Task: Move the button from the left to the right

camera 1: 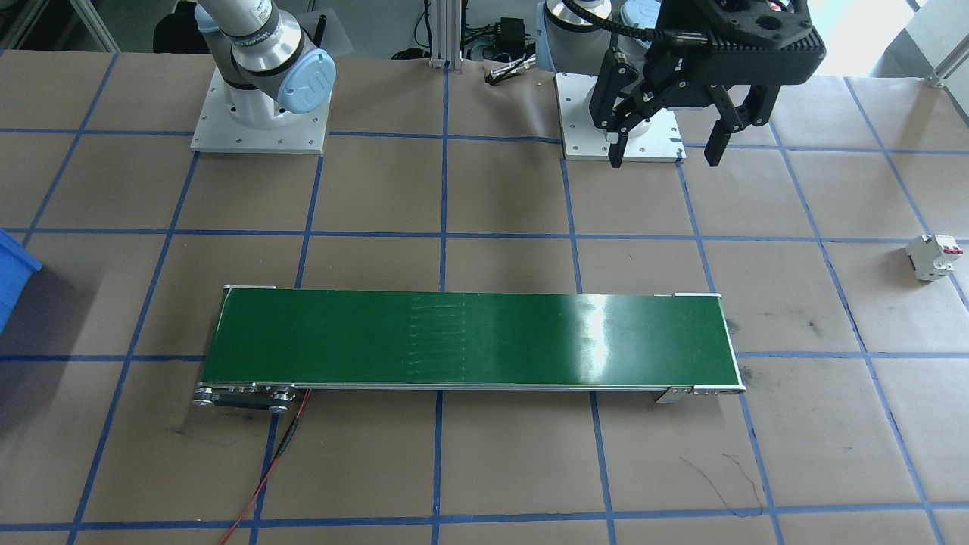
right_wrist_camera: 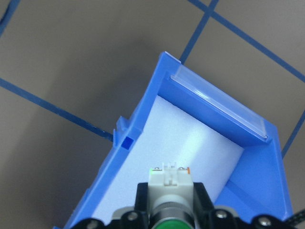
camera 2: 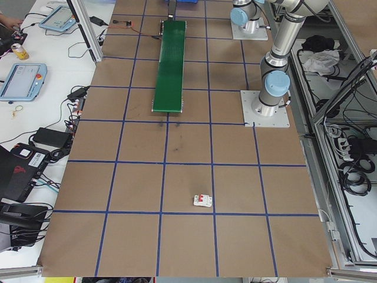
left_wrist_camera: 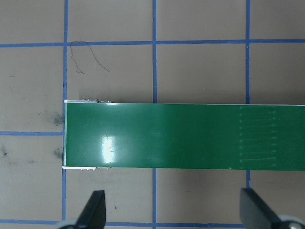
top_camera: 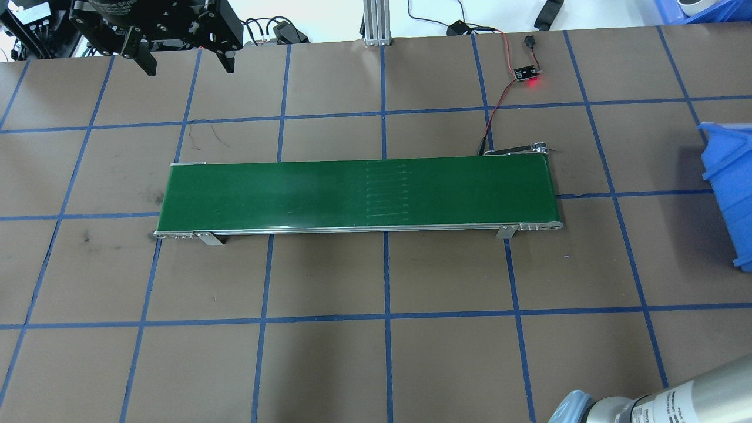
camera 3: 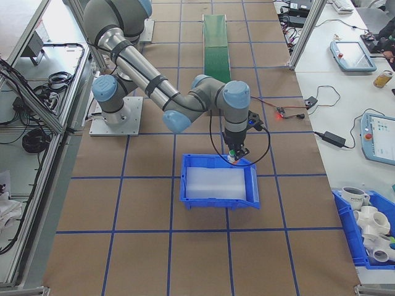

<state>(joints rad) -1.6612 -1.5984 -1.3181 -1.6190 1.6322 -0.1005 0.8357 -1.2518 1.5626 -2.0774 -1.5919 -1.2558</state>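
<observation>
Between the right gripper's (right_wrist_camera: 171, 212) closed fingers sits the button (right_wrist_camera: 170, 191), its whitish body and green cap clamped at the bottom of the wrist view, a trace of orange at its far end. Just beneath and ahead of it lies the white foam floor of a blue bin (right_wrist_camera: 143, 124), with a clear strip across the bin's far wall. Seen from the right end of the table, the right gripper (camera 3: 234, 154) hangs over the far rim of the bin (camera 3: 219, 200), the button (camera 3: 232, 156) a small speck at its tip.

Well away from that hand, along the table, the green belt (top_camera: 358, 194) lies bare on the brown paper with its blue tape grid. A red-and-black wire runs from its right-hand end to a small board (top_camera: 527, 73) with a red light.

By the belt's other end, the left gripper (camera 1: 666, 151) hangs high near its arm's base plate, fingers spread wide with nothing between them; its wrist view looks down past both fingertips (left_wrist_camera: 95, 207) onto the belt's (left_wrist_camera: 186, 136) end. Farther out past that hand, a white breaker (camera 1: 936, 256) with a red top lies alone on the table.
</observation>
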